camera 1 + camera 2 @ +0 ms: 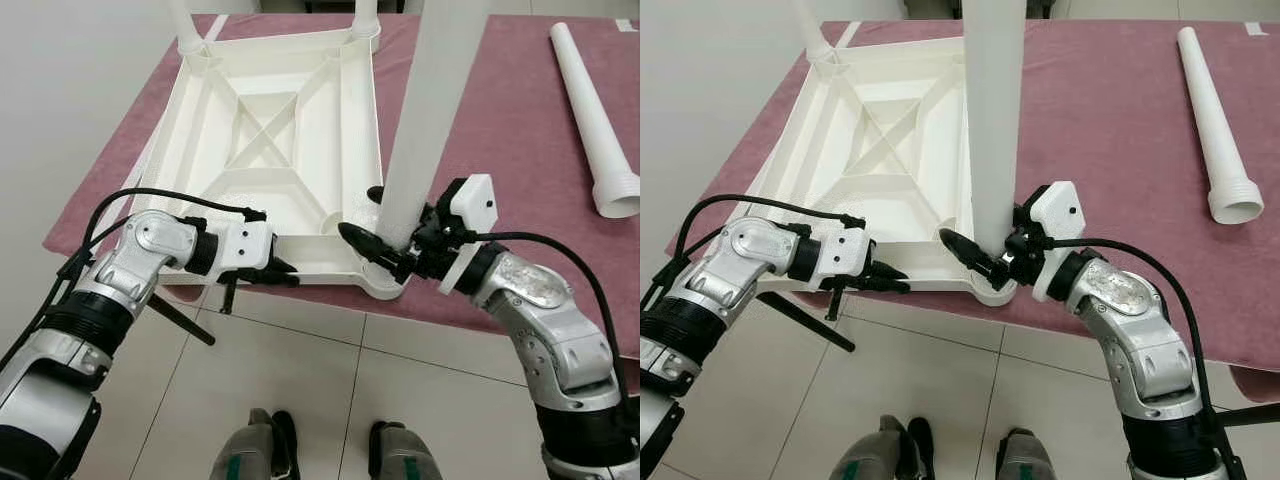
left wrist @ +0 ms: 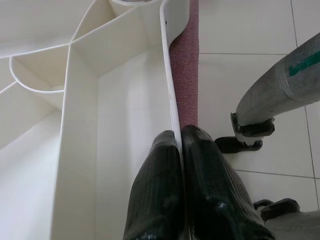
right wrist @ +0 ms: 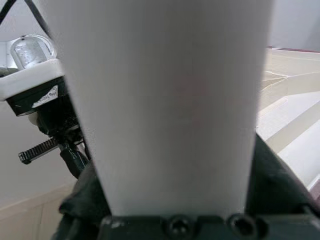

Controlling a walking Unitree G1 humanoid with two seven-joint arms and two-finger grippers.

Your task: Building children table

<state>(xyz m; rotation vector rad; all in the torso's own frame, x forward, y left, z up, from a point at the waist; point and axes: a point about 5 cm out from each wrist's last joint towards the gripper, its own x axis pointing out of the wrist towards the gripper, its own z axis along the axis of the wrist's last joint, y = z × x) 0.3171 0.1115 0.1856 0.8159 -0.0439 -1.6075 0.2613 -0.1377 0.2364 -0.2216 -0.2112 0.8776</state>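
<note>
A floor point(image 1: 330, 390) of large pale grey tiles with thin dark joints is seen in the lower part of the head views. A work surface is covered with a dull pink cloth point(image 1: 520, 120), and its front edge hangs a little over the floor. On the left side a plain white wall point(image 1: 70, 90) is seen. The room is lit evenly and softly.
</note>
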